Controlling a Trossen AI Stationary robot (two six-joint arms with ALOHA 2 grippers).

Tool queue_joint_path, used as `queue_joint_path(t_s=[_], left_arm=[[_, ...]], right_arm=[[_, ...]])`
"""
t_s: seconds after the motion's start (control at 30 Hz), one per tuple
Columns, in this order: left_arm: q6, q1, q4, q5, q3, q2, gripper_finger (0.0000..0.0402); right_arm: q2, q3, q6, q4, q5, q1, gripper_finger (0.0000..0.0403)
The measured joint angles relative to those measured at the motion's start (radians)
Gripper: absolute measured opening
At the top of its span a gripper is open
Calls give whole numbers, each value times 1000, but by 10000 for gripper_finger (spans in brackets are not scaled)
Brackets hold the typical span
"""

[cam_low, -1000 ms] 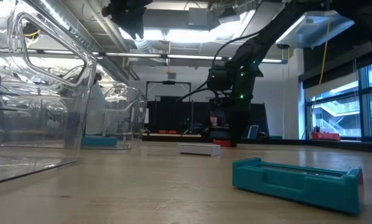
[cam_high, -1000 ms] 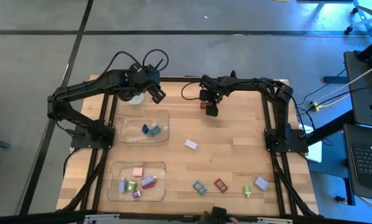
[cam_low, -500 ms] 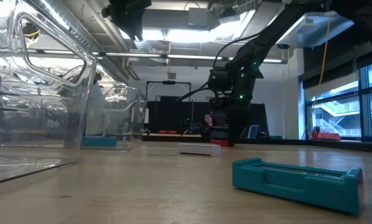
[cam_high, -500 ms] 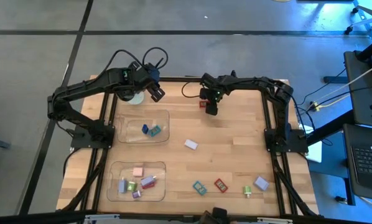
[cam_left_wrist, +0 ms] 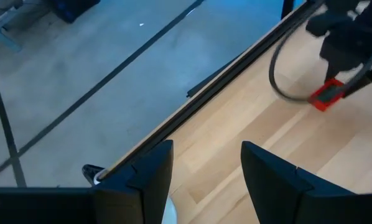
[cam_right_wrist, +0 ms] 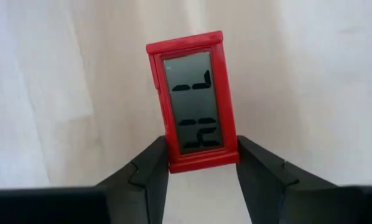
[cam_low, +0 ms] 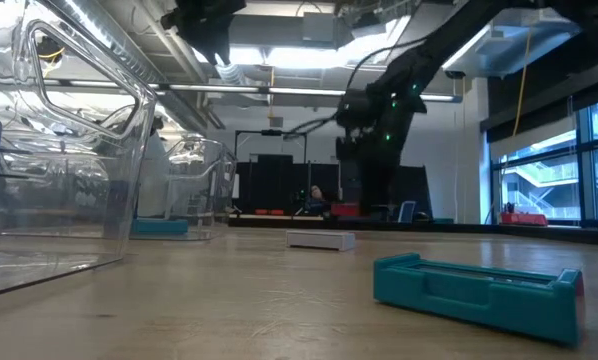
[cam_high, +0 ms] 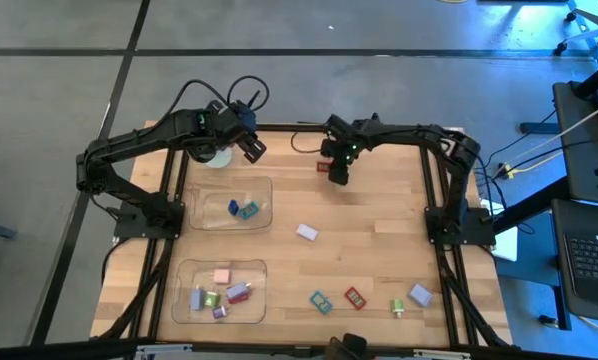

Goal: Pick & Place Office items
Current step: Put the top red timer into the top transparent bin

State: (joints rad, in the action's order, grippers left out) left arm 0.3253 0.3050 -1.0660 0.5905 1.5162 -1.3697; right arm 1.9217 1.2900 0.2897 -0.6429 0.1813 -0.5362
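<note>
Office items: two sit in the upper clear tray (cam_high: pixel 237 203) and more in the lower tray (cam_high: pixel 222 291). Left end effector (cam_high: pixel 254 151), just above the upper tray, hangs part-open and empty. Right of that tray, a white piece (cam_high: pixel 307 232) lies on the counter (cam_high: pixel 379 220), and the right end effector (cam_right_wrist: pixel 201 167) is clamped on a red piece (cam_right_wrist: pixel 196 118).

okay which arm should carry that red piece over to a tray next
The right. Its right gripper is already shut on the red piece, lifted off the table. The left gripper hangs open by the white cup, holding nothing.

Tray pieces (cam_high: pixel 219 290) small but clearly visible (distinct coloured items).
</note>
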Motion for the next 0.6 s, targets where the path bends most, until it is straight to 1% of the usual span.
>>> queue_joint_path(t_s=[0.2,0.3,0.37,0.47,0.53,0.6], left_arm=[[84,0,1,0,0,0,184],[111,0,38,-9,-1,0,184],[113,0,102,-53,-4,0,184],[93,-2,194,-162,-4,-2,186],[83,-11,257,-200,-4,-10,190],[83,-17,302,-217,-5,-21,195]], right_arm=[[-132,1,-55,10,-12,-2,159],[-211,2,-73,20,-19,2,160],[-266,2,-73,31,-68,9,160],[-340,2,-67,36,-158,25,161],[-382,2,-60,35,-229,37,161],[-418,2,-50,32,-303,51,161]])
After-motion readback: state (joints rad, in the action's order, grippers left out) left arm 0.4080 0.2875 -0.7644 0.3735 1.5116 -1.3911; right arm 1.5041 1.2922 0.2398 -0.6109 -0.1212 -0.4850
